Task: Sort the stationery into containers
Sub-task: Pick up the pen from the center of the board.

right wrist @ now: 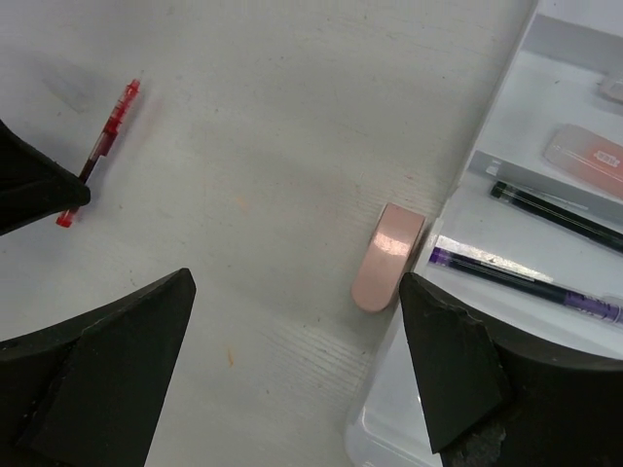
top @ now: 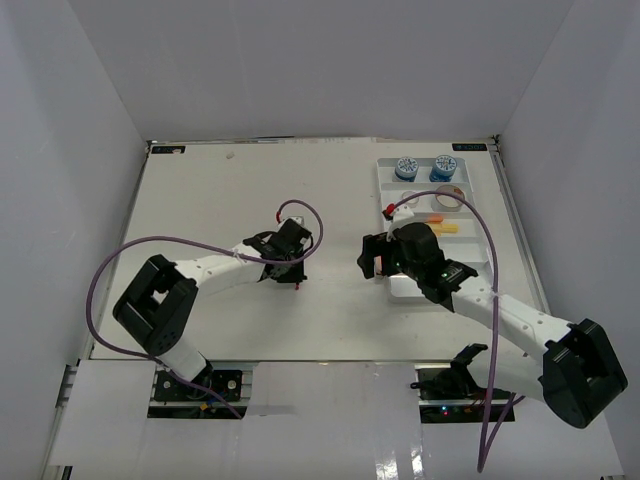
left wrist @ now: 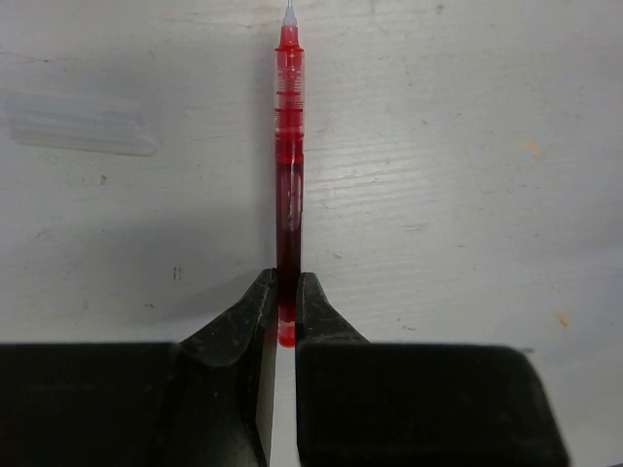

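Bright, even white light fills the overhead view. The pale walls (top: 60, 150) and the surface (top: 200, 200) are nearly washed out, and the arms throw only faint, soft shadows. The left wrist view is dimmer and greyer: a broad soft shadow pools left of the left pincer (left wrist: 288, 284), itself featureless black, while the red pen (left wrist: 289, 146) is sharp and translucent. In the right wrist view the right pincer (right wrist: 297, 282) is dark with slightly soft edges, the pink eraser (right wrist: 387, 255) has a mild sheen, and the tray (right wrist: 545, 107) looks bright.

translucent red plastic pen (left wrist: 289, 165), matt white table (left wrist: 467, 195)
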Available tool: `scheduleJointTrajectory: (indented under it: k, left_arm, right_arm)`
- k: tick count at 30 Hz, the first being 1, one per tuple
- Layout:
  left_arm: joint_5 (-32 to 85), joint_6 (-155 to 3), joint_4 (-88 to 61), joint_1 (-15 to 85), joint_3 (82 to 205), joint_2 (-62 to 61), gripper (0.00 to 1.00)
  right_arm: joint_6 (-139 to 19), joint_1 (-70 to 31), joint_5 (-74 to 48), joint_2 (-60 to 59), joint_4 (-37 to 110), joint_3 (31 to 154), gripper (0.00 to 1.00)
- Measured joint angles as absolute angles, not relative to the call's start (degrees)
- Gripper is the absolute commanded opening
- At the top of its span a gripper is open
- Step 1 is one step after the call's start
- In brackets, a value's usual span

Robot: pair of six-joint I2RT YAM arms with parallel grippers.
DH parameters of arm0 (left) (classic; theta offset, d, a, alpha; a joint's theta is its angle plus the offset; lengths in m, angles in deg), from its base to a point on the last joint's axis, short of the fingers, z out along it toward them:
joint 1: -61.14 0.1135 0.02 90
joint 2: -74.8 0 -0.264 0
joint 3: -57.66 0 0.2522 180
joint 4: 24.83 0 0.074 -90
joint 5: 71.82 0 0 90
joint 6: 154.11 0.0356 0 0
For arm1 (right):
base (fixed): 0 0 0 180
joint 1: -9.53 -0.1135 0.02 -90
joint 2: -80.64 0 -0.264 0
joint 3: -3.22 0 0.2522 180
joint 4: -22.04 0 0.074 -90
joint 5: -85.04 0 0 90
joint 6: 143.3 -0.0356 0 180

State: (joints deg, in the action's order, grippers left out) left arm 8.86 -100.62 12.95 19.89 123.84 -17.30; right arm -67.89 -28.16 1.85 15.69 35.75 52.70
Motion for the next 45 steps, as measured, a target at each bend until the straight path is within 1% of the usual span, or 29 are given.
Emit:
scheduleJointTrajectory:
  k: [7, 11, 15, 19, 25, 28, 29, 31, 34, 37, 38, 40, 41, 45]
  left_arm:
    - [12.0, -97.4, 10.2, 19.4, 124.8, -10.1, 0.0]
    - [16.7, -93.0, 3.5, 19.4, 123.6, -3.7, 0.0]
    - [22.2, -87.5, -4.4, 19.4, 119.9, 2.6, 0.0]
    - [27.2, -82.5, -11.2, 19.4, 116.3, 7.0, 0.0]
    - [32.9, -77.1, -18.9, 19.4, 113.7, 11.1, 0.0]
    - [34.4, -76.0, -22.2, 19.4, 112.7, 12.7, 0.0]
    - [34.9, -75.8, -23.1, 19.4, 112.5, 13.0, 0.0]
    - [36.0, -75.4, -24.8, 19.4, 112.3, 13.2, 0.0]
    - [37.9, -75.1, -27.0, 19.4, 112.1, 13.2, 0.0]
    - [39.9, -74.9, -28.6, 19.4, 111.8, 13.2, 0.0]
    - [40.4, -74.8, -29.1, 19.4, 111.7, 13.2, 0.0]
    - [41.2, -74.5, -29.5, 19.4, 111.6, 13.2, 0.0]
    - [41.4, -74.4, -29.6, 19.4, 111.5, 13.2, 0.0]
    - [41.9, -74.4, -30.1, 19.4, 111.3, 13.2, 0.0]
  right_arm:
    - [-67.9, -28.2, -2.2, 19.0, 35.7, 52.8, 0.9]
    - [-67.9, -28.2, -6.3, 20.4, 35.7, 54.0, 0.9]
    - [-68.2, -28.2, -10.6, 20.8, 35.4, 57.4, 0.9]
    - [-69.1, -28.1, -14.1, 20.8, 34.9, 61.9, 0.93]
    - [-71.1, -27.4, -21.2, 19.6, 33.6, 68.1, 0.99]
    - [-72.0, -27.2, -24.7, 18.6, 32.5, 69.2, 1.0]
    - [-72.3, -27.1, -25.8, 18.3, 32.3, 69.2, 0.95]
    - [-72.6, -27.1, -27.5, 17.8, 31.9, 69.2, 0.94]
    - [-73.2, -27.1, -29.7, 17.2, 30.9, 69.2, 0.88]
    - [-73.7, -27.0, -31.6, 16.7, 29.7, 69.2, 0.8]
    - [-73.9, -26.9, -32.2, 16.6, 29.2, 69.2, 0.75]
    - [-74.1, -26.9, -33.1, 16.4, 28.5, 69.2, 0.7]
    - [-74.2, -26.9, -33.5, 16.4, 28.2, 69.2, 0.65]
    - [-74.3, -26.6, -34.5, 16.4, 27.5, 69.2, 0.55]
